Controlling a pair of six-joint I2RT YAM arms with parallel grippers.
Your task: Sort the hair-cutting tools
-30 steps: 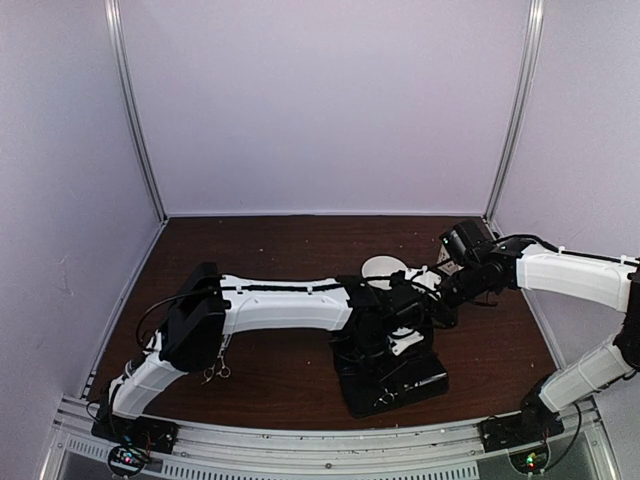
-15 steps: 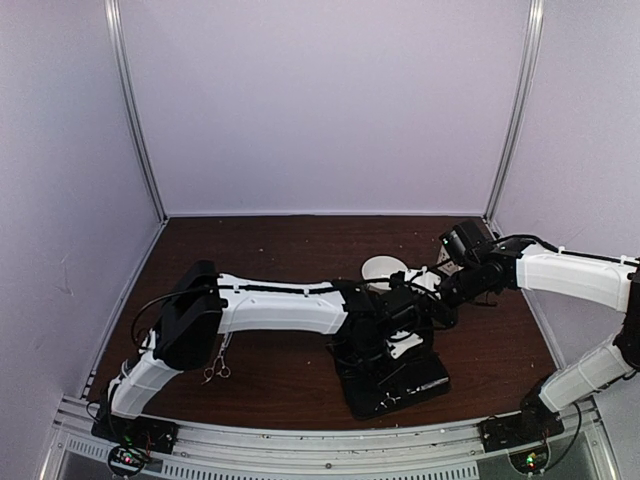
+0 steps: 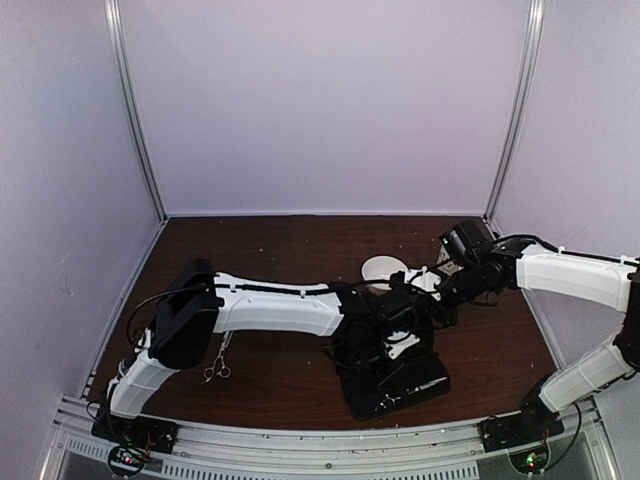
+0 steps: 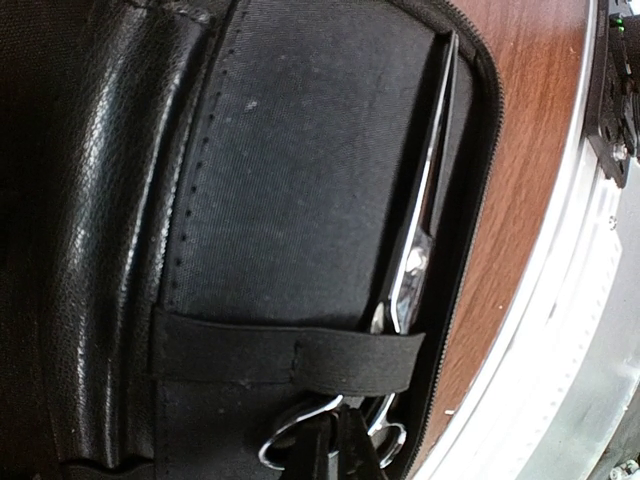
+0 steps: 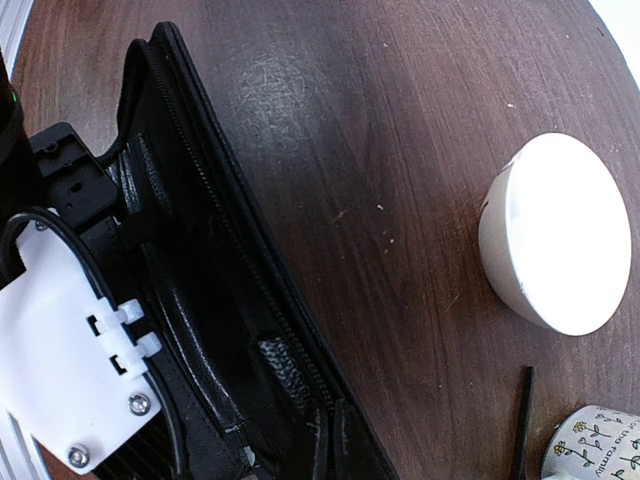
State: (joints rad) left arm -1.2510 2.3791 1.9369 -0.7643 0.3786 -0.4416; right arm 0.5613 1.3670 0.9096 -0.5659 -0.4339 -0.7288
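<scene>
A black case (image 3: 400, 385) lies open near the table's front edge. One pair of silver scissors (image 4: 425, 230) lies along the case's near side, tucked under a black elastic strap (image 4: 290, 355). My left gripper (image 4: 340, 445) is shut on its ring handles (image 4: 285, 435). The second pair of scissors (image 3: 215, 366) lies on the table by the left arm. My right gripper (image 5: 345, 450) is shut on the case's zippered edge (image 5: 250, 275) and holds the flap up. A thin black stick (image 5: 520, 420) lies beside the white bowl (image 5: 555, 235).
The white bowl (image 3: 385, 268) sits behind the case. A flower-patterned cup (image 5: 590, 445) stands next to the stick. A metal rail (image 4: 560, 330) runs along the table's front edge, close to the case. Purple walls enclose the table.
My left arm has barely moved and stays over the case, still holding the scissors. The right arm has not moved.
</scene>
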